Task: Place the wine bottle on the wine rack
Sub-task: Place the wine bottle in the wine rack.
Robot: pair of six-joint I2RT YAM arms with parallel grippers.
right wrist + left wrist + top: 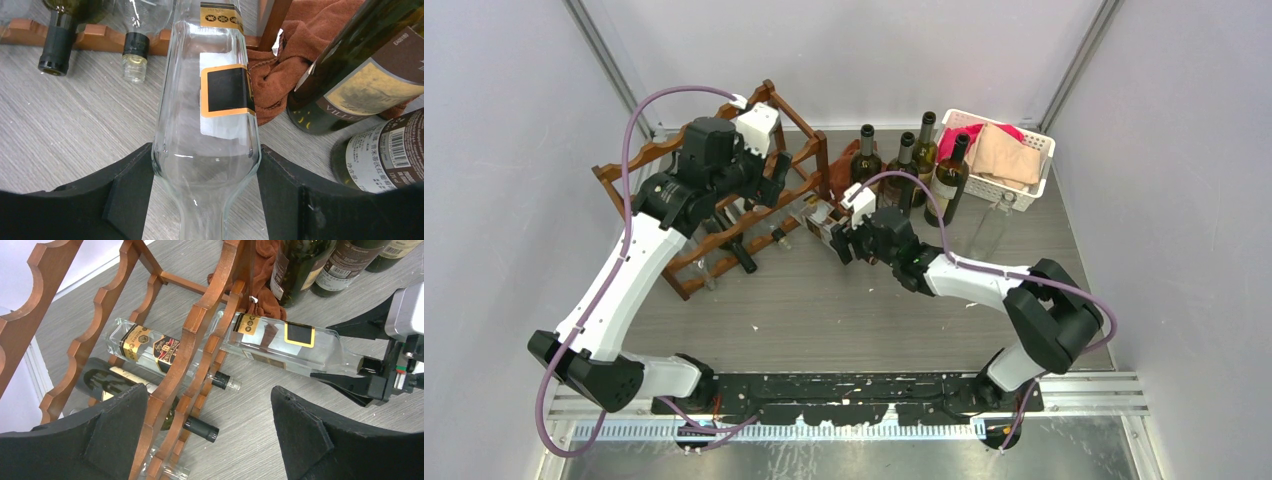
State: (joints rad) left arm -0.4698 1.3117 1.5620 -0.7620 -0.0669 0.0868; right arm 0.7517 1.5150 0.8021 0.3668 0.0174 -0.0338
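The wine bottle point(210, 125) is clear glass with a black, gold-edged label. It lies nearly level, its base end reaching the right end of the wine rack point(192, 335). My right gripper point(206, 165) is shut on the bottle's shoulder, a finger point(130, 185) pressing each side. From above, the bottle point(819, 215) runs from the right gripper point(839, 238) toward the reddish-brown rack point(649, 155). My left gripper point(209, 395) hangs open over the rack's front rails with nothing between its fingers. It shows above the rack in the top view point(774, 178).
The rack holds a clear gold-labelled bottle point(145, 347) and a dark bottle point(115, 382), necks pointing out. Several dark bottles point(924, 160) stand behind the right gripper, beside a brown cloth point(305, 55). A white basket point(1036, 152) of cloths and a clear upright bottle point(994, 225) stand at the back right.
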